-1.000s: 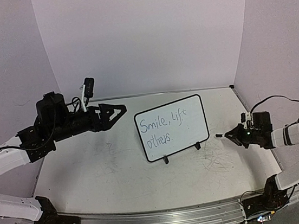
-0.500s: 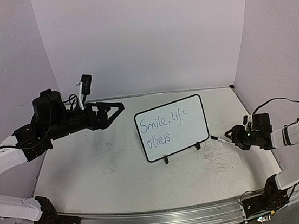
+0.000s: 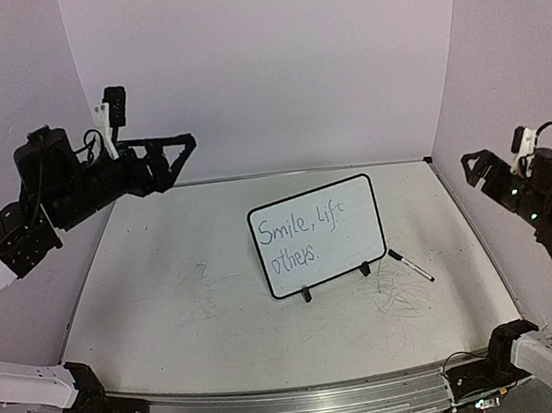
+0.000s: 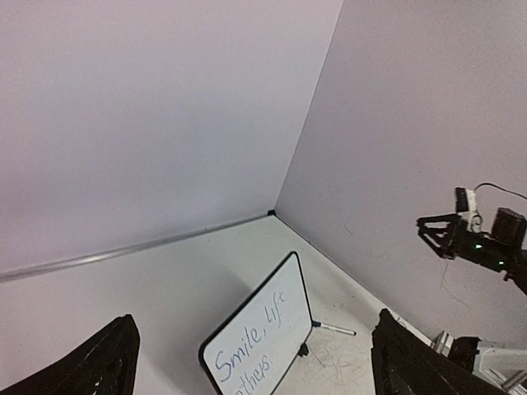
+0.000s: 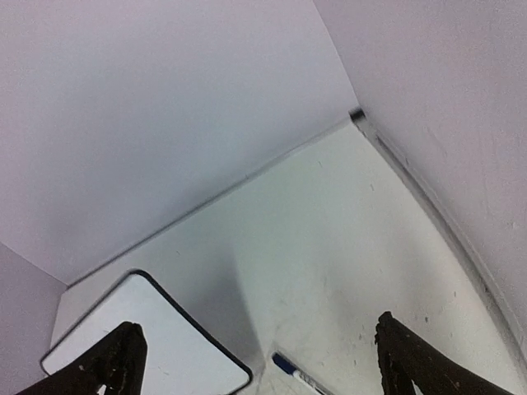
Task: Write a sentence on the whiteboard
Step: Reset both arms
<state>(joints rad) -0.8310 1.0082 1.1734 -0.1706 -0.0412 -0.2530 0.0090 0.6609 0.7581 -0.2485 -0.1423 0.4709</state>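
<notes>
The whiteboard [image 3: 317, 235] stands on its two black feet mid-table, tilted a little. The sentence [image 3: 300, 236] on it reads "Smile, lift others." in two lines, and shows again in the left wrist view [image 4: 262, 329]. A marker [image 3: 411, 264] with a dark cap lies flat on the table just right of the board's right foot, also seen as the marker [image 5: 295, 374]. My right gripper [image 3: 480, 167] hangs open and empty, high at the right wall, well above the marker. My left gripper [image 3: 185, 152] is open and empty, raised at the far left, well away from the board.
Faint grey scuff scribbles [image 3: 403, 297] mark the tabletop right of the board. Lilac walls close the back and both sides. An aluminium rail [image 3: 300, 405] runs along the near edge between the arm bases.
The right gripper opened and let the marker drop onto the table, then rose and drew back to the right. The left arm lifted and pulled back to the left.
</notes>
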